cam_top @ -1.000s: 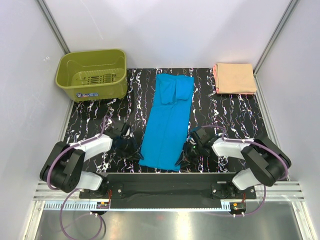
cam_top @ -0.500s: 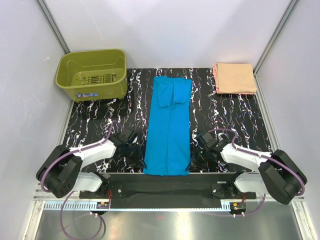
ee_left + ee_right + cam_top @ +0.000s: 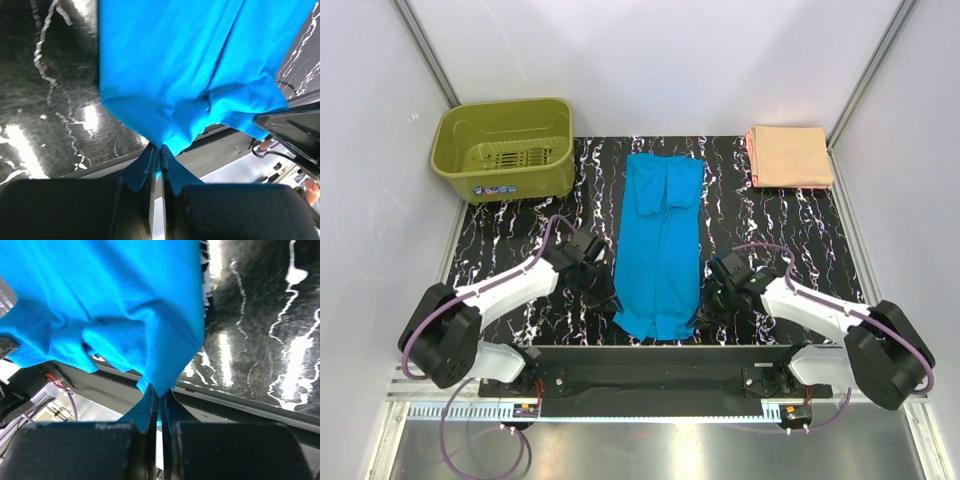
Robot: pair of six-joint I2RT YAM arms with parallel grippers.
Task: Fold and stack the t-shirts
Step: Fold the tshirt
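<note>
The turquoise t-shirt lies just right of the olive-green basket as a long narrow strip. It is folded lengthwise with its sleeves tucked on top at the end level with the basket, and it runs from there toward the arm bases.

I record the left gripper at the near corner of the strip on the basket's side. Its fingers are closed narrow and pinch a point of blue cloth. The right gripper pinches the opposite near corner the same way.

Both wrist views show the near hem bunched and raised off the black marbled table.

The peach t-shirt is folded into a flat rectangle well to the right of the basket. It lies beyond the blue strip, level with the basket, and apart from both arms.
</note>
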